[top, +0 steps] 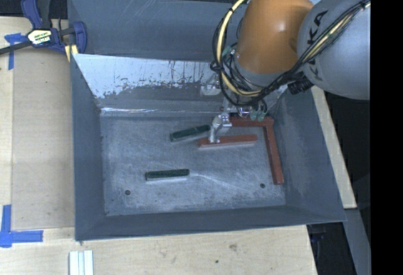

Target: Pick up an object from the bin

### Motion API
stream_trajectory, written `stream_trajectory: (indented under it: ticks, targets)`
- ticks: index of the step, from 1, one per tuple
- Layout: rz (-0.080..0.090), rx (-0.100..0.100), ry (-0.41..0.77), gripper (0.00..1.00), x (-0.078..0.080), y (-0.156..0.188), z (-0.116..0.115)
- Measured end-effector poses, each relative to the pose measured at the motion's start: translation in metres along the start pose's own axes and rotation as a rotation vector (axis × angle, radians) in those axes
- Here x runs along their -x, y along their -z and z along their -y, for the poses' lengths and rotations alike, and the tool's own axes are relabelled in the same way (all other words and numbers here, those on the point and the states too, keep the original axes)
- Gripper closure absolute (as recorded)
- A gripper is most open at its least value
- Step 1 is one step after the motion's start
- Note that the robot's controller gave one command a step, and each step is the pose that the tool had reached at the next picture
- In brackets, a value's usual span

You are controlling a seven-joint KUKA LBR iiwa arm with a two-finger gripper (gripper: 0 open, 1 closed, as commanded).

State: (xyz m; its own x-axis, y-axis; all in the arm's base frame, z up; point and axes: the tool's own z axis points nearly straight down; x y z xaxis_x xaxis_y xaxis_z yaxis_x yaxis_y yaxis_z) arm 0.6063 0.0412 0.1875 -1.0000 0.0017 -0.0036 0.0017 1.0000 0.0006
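Gripper at left end of red bar, can't tell how open; straddle it squarely, keep off green stick.

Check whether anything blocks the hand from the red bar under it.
Nothing visible does. The hand sits at the left end of the red bar; the tip of a green stick lies close beside.

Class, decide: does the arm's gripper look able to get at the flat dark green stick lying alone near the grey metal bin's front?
Probably yes: the dark green stick lies flat by itself, nothing on or against it, below-left of the gripper in the view.
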Motion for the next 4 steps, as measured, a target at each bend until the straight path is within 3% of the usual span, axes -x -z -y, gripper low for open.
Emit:
stream_trajectory:
  ticks: [1,2,3,4]
  targets:
    - [0.000,0.000,0.000,0.00,0.000,0.000,0.000]
    - [0.001,0.003,0.035,1.00,0.015,-0.102,0.001]
    - [0.001,0.003,0.034,1.00,0.015,-0.102,0.001]
    - [0.007,0.000,0.024,1.00,0.013,0.054,-0.001]
